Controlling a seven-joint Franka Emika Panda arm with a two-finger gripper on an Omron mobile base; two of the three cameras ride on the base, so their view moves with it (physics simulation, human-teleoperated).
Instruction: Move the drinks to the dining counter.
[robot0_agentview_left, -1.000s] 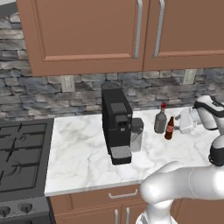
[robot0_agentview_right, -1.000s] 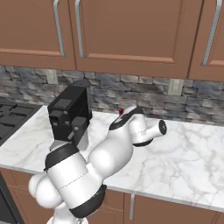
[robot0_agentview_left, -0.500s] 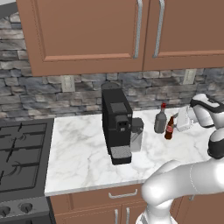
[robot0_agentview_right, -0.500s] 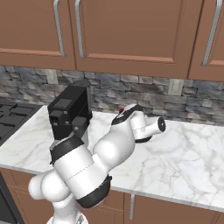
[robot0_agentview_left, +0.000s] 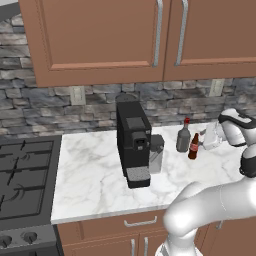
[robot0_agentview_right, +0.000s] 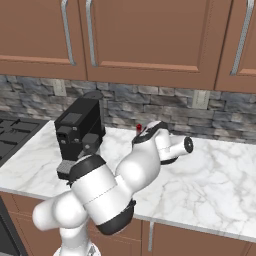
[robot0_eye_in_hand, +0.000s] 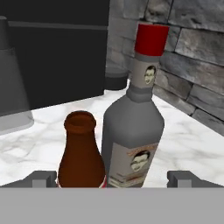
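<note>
Two drinks stand side by side on the marble worktop (robot0_agentview_left: 95, 170), right of the coffee machine. The squat grey bottle (robot0_agentview_left: 183, 138) (robot0_eye_in_hand: 133, 131) has a red cap (robot0_agentview_right: 139, 127). The slim dark-brown cola bottle (robot0_agentview_left: 193, 147) (robot0_eye_in_hand: 81, 153) stands just in front of it. My gripper (robot0_agentview_left: 208, 140) (robot0_eye_in_hand: 113, 178) is low beside them on their right, open, and the hand view shows both bottles close ahead between its spread fingertips (robot0_eye_in_hand: 43, 178). My arm hides the bottles' bodies in the right base view. The whitish clear bottle and the dining counter are out of view.
A black coffee machine (robot0_agentview_left: 134, 145) (robot0_agentview_right: 77, 132) (robot0_eye_in_hand: 57, 52) stands left of the bottles, with a stove (robot0_agentview_left: 25, 180) further left. Stone backsplash (robot0_agentview_left: 90, 102) runs behind, and brown wall cupboards (robot0_agentview_left: 100, 35) hang above. The worktop stretches bare to the right (robot0_agentview_right: 220, 175).
Hardly anything: the hand has shifted a touch beside the bottles, which stand where they were.
</note>
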